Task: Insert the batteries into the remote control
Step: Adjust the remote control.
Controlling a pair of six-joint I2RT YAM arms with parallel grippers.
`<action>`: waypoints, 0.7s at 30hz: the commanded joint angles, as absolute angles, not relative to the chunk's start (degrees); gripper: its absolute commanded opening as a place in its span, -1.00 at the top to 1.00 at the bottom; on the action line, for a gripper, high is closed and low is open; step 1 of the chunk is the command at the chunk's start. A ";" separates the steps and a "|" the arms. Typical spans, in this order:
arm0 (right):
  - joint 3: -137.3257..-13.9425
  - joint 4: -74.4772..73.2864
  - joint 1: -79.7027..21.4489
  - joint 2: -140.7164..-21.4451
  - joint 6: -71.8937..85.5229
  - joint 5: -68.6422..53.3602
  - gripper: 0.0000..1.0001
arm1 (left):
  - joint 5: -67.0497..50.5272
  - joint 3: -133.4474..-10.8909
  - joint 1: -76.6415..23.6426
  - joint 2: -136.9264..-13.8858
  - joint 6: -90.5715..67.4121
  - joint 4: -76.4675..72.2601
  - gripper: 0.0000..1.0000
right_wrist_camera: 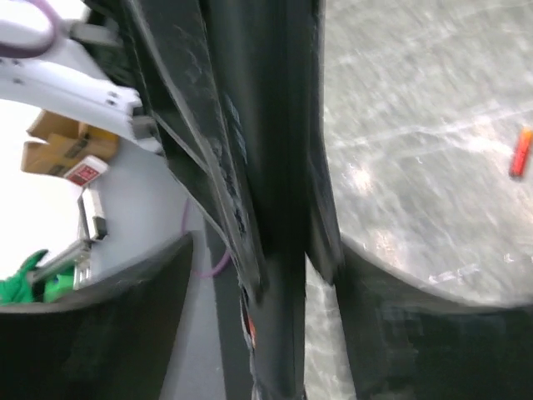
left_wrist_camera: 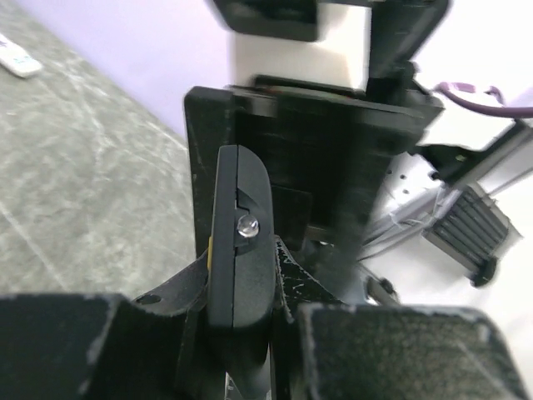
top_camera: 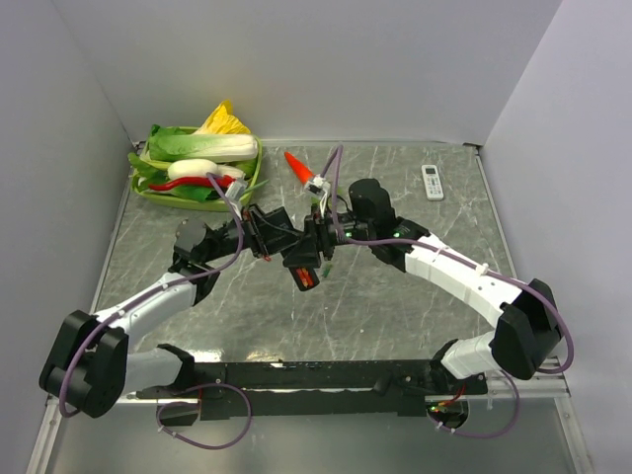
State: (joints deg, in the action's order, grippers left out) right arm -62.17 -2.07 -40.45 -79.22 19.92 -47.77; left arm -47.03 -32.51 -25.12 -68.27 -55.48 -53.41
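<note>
Green tray (top_camera: 139,186) holds vegetables (top_camera: 202,146); left hand (left_wrist_camera: 241,292) grips the remote control (left_wrist_camera: 241,208).

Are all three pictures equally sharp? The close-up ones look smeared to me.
Top view: sharp and evenly lit, with a faint sheen on the table. Left wrist view: the edge of the remote control is crisp, everything behind it smeared. Right wrist view: heavy blur throughout; even the orange battery is a streak.
</note>
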 commanded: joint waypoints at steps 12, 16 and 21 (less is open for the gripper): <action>-53.80 0.53 -34.63 -71.37 22.24 -46.24 1.00 | -38.96 -40.25 -25.75 -60.92 -43.62 -34.50 -0.66; -51.42 -2.80 -32.09 -68.21 21.54 -42.55 1.00 | -30.88 -42.71 -25.84 -57.05 -39.82 -23.75 -0.97; -49.05 -9.48 -27.79 -63.38 23.46 -28.88 1.00 | -21.90 -46.74 -29.87 -54.93 -35.79 -12.85 -0.99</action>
State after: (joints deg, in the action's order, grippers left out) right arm -50.04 -5.08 -31.11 -68.45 21.82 -41.15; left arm -31.14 -42.33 -26.30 -56.36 -41.52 -23.35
